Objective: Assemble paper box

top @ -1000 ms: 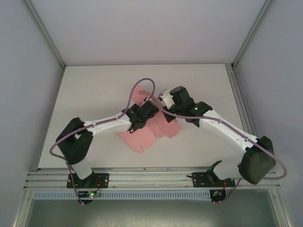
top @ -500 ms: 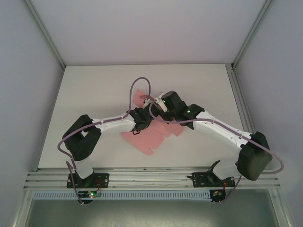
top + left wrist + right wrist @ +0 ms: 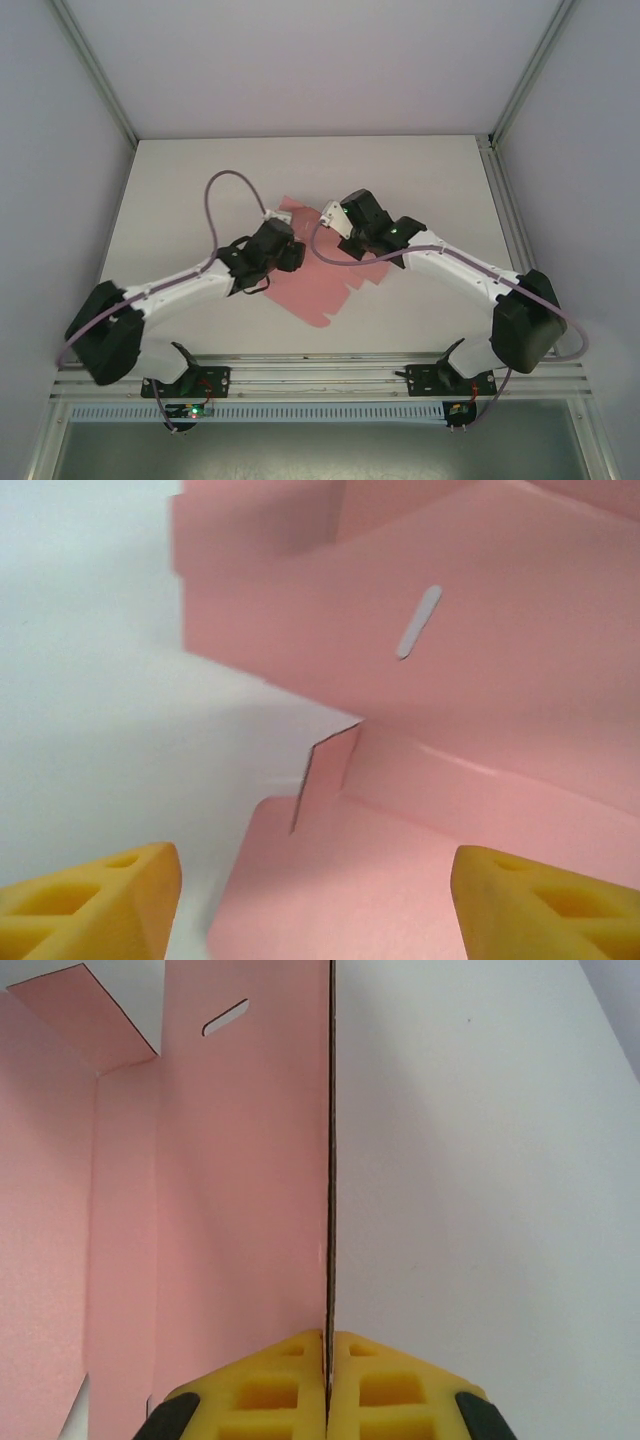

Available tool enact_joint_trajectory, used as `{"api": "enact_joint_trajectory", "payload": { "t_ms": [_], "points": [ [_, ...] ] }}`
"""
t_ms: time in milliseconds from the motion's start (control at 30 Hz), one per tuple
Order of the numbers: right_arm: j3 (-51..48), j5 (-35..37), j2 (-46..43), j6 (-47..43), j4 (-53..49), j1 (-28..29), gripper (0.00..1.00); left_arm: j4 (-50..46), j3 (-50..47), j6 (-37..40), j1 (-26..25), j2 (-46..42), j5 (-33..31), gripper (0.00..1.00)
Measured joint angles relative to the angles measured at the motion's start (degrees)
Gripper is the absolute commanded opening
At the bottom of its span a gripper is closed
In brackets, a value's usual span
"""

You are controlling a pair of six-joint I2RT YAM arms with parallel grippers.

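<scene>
Left gripper (image 3: 320,900) has drawn back, jaws wide; right gripper (image 3: 328,1360) pinches paper box (image 3: 230,1210).

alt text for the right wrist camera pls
The right claw is shut on a panel of the pink paper box, seen edge-on as a thin line up the middle of the frame. Left of it is more pink card with a small slot near the top; right of it, white table.

The paper box (image 3: 318,288) is plain pink. The table (image 3: 190,190) is white. The left gripper (image 3: 315,885) and right gripper (image 3: 328,1365) have yellow fingers (image 3: 95,900); the arms (image 3: 190,285) are black and white, with purple cables (image 3: 212,205).
</scene>
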Motion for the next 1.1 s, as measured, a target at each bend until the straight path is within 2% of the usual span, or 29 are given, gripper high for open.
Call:
{"api": "enact_joint_trajectory", "payload": {
  "t_ms": [100,167,333,400,533,800,900,1100],
  "points": [
    [-1.3,0.0,0.0,-4.4,2.4,0.0,0.0,-0.5,-3.9,-2.6,1.1,-5.6,2.0,0.75],
    [-1.8,0.0,0.4,-6.8,3.7,0.1,0.0,-0.9,-5.6,-4.5,1.7,-7.4,3.5,0.69],
    [-3.1,2.2,1.7,-11.3,9.1,1.3,0.0,3.6,-11.4,-9.3,1.8,-5.4,11.7,0.37],
    [-3.4,3.5,2.4,-12.3,11.2,2.0,0.0,6.1,-12.9,-11.4,1.8,-2.3,14.7,0.29],
    [-5.5,6.7,3.0,-14.6,16.7,3.5,0.0,12.2,-13.5,-14.7,1.8,4.0,18.6,0.24],
    [-16.9,9.2,-0.1,-23.1,27.3,6.8,0.0,16.0,-12.4,-17.5,1.8,10.1,18.4,0.15],
    [-18.0,12.9,-0.9,-25.2,30.2,9.5,0.0,16.2,-11.7,-18.1,1.8,11.3,18.4,0.11],
    [-18.0,21.5,2.0,-27.4,32.7,15.6,0.0,18.0,-11.6,-19.4,1.8,12.3,18.1,0.1]
  ]
}}
